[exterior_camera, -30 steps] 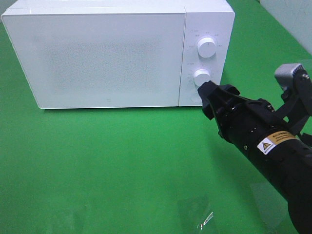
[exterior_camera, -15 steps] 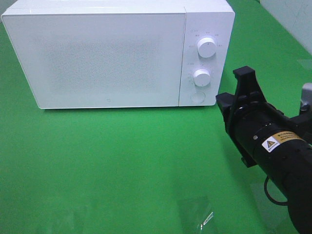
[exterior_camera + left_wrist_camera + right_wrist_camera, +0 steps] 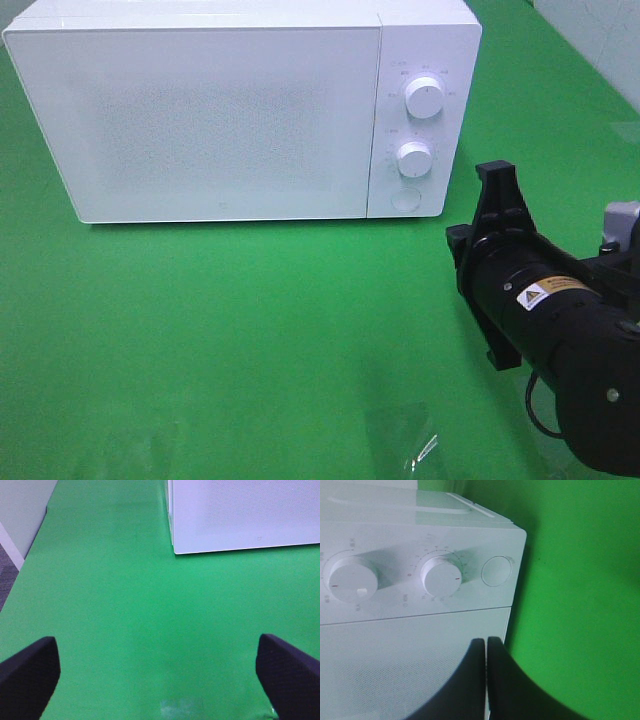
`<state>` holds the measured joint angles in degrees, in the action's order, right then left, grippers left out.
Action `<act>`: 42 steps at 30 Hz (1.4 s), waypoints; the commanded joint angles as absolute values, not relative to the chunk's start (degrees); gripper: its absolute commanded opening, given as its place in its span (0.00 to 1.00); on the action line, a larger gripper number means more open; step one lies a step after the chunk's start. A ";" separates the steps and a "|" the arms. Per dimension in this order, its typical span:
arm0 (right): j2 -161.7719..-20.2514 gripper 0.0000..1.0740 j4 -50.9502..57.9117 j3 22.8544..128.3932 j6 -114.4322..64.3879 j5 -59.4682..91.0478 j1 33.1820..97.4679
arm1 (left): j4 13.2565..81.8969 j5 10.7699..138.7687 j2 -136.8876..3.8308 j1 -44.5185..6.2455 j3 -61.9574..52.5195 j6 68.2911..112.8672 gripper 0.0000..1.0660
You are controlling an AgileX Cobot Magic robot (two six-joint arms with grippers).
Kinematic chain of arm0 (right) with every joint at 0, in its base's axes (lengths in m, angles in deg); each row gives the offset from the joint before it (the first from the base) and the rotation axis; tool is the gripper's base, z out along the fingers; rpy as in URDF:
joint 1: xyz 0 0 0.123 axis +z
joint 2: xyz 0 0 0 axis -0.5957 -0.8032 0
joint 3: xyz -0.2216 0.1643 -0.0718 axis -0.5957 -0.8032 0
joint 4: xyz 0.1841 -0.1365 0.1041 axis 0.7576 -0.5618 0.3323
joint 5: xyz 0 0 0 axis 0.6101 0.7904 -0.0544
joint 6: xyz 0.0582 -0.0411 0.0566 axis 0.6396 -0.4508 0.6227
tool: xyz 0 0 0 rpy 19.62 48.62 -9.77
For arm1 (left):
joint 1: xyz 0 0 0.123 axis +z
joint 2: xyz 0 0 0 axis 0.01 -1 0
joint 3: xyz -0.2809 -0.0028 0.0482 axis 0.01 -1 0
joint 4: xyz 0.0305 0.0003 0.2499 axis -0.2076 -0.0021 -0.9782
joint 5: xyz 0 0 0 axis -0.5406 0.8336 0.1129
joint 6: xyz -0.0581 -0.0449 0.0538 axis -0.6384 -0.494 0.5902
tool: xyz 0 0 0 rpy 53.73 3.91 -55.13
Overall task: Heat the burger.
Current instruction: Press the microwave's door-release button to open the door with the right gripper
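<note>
Your black cylindrical right arm [image 3: 560, 340] reaches in from the 4 o'clock corner of the high view and points toward 11 o'clock. The yellow-and-white warning label [image 3: 541, 292] on its wrist faces up. Its black right gripper [image 3: 497, 178] is turned edge-on there, and its two fingers [image 3: 465, 680] are pressed together. Your black left gripper [image 3: 156, 647] has its textured pads [image 3: 30, 670] spread wide apart.
</note>
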<state>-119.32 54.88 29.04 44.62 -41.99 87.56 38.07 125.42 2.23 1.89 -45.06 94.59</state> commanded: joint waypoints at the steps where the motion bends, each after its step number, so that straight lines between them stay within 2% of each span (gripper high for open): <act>1: -120.75 0.00 54.88 30.19 46.34 -41.53 87.10 | 37.95 125.02 3.26 1.60 -45.28 94.59 0.94; 11: -125.45 0.00 57.05 36.43 49.72 -41.31 86.47 | 37.95 125.02 3.26 1.60 -45.28 94.59 0.94; 23: -131.58 0.00 51.15 43.88 49.38 -33.74 77.13 | 37.95 125.02 3.26 1.60 -45.28 94.59 0.94; 42: -138.85 0.00 44.91 54.02 48.63 -27.21 70.20 | 37.95 125.02 3.26 1.60 -45.28 94.59 0.94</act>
